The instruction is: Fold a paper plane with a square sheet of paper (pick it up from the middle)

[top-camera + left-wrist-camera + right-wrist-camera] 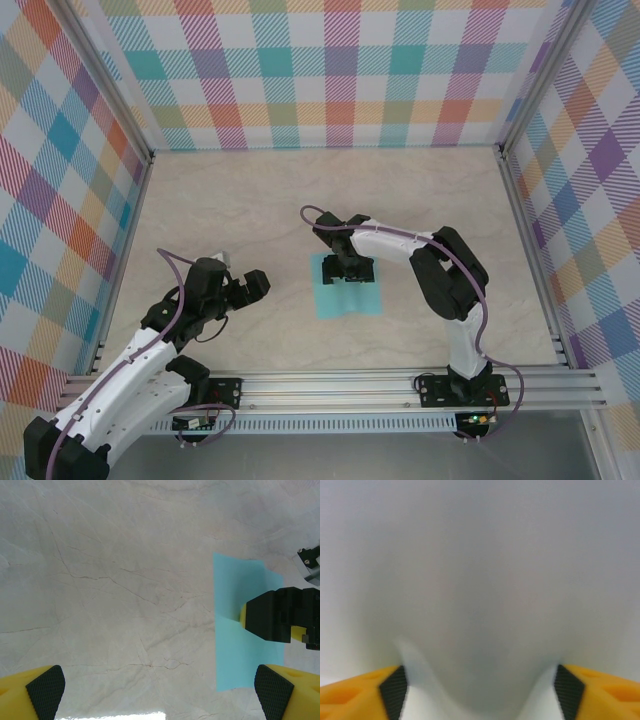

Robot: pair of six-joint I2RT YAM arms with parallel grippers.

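Note:
The square sheet of paper (345, 298) is light turquoise and lies on the table just right of centre. My right gripper (347, 268) points straight down onto the sheet's far half. In the right wrist view its fingertips (394, 690) stand apart with pale, blurred paper (480, 605) humped up between them. In the left wrist view the sheet (245, 655) lies at the right, with the right gripper's black and yellow fingers (272, 615) pressed on it. My left gripper (243, 283) hovers open over bare table left of the sheet, its jaws (160, 692) holding nothing.
The marbled beige table (250, 200) is walled by checkered panels at the back and on both sides. An aluminium rail (350, 385) carrying both arm bases runs along the near edge. Bare table lies between my left gripper and the sheet.

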